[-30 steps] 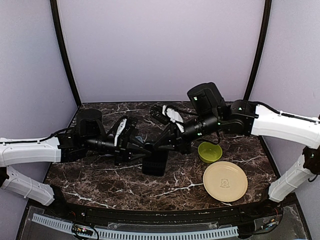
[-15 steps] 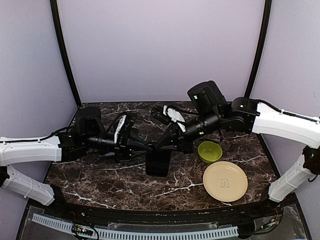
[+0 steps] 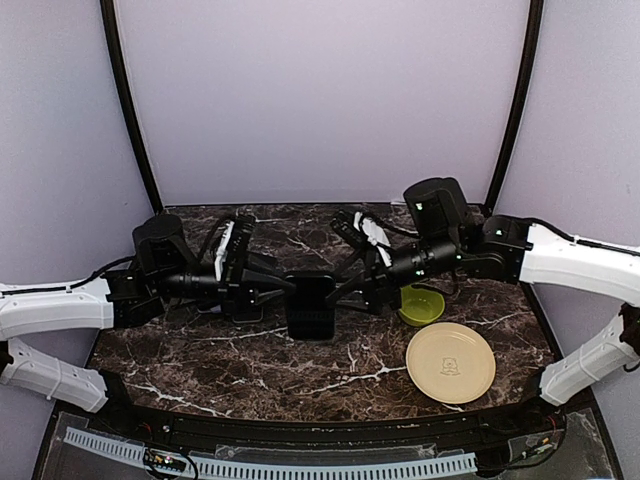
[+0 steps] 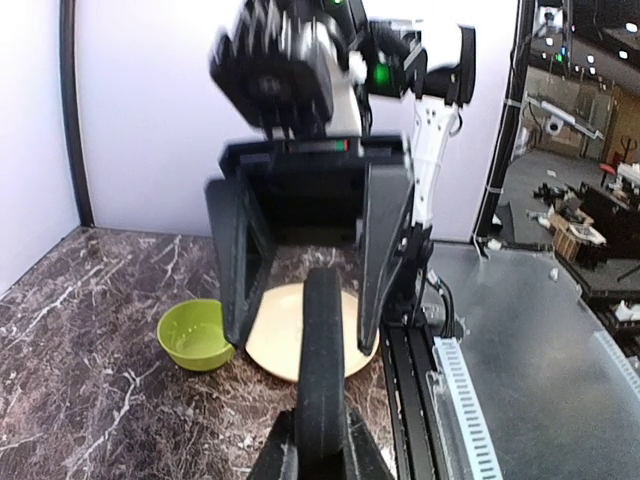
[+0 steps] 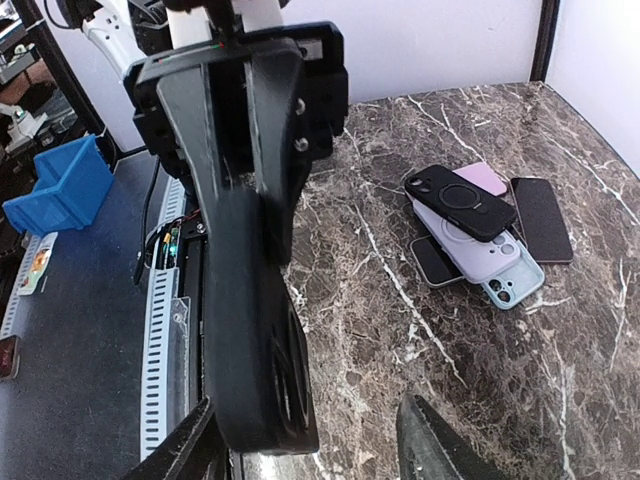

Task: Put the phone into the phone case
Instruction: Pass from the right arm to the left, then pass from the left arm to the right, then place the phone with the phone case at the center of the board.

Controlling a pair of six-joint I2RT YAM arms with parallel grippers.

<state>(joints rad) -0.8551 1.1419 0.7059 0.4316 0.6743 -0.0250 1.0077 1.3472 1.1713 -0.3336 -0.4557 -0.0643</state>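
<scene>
Top camera looks down; opposed wrist cameras share the phone case (image 3: 311, 307).

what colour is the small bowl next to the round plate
Lime green. The small round bowl shows best in the left wrist view.

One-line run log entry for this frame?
left gripper: shut on black rectangular phone case | right gripper: open, straddling case, not touching
</scene>
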